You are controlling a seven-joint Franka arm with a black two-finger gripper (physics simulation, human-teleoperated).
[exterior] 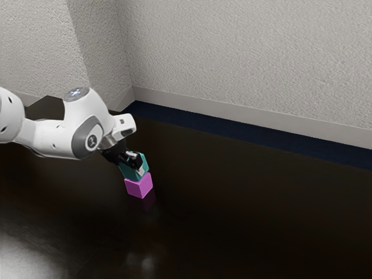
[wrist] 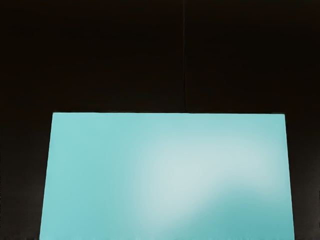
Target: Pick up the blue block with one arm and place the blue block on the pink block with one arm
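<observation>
Blue block [exterior: 142, 169], teal in shade, sits clamped between the fingers of the black gripper [exterior: 132, 161], directly under the hand. In the wrist view its pale top face lies close beneath the camera. Just below the gripper, the block's underside meets the top of the pink block [exterior: 138, 187], which stands on the dark glossy table [exterior: 250, 215]. Beyond rises a white textured wall [exterior: 250, 52].

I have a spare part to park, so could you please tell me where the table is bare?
The dark glossy tabletop is bare across the exterior view's right, from the pink cube to the far edge, and along the near edge. It is crowded at the stack: the teal-blue cube on the pink one, with the white robot arm over it.
</observation>
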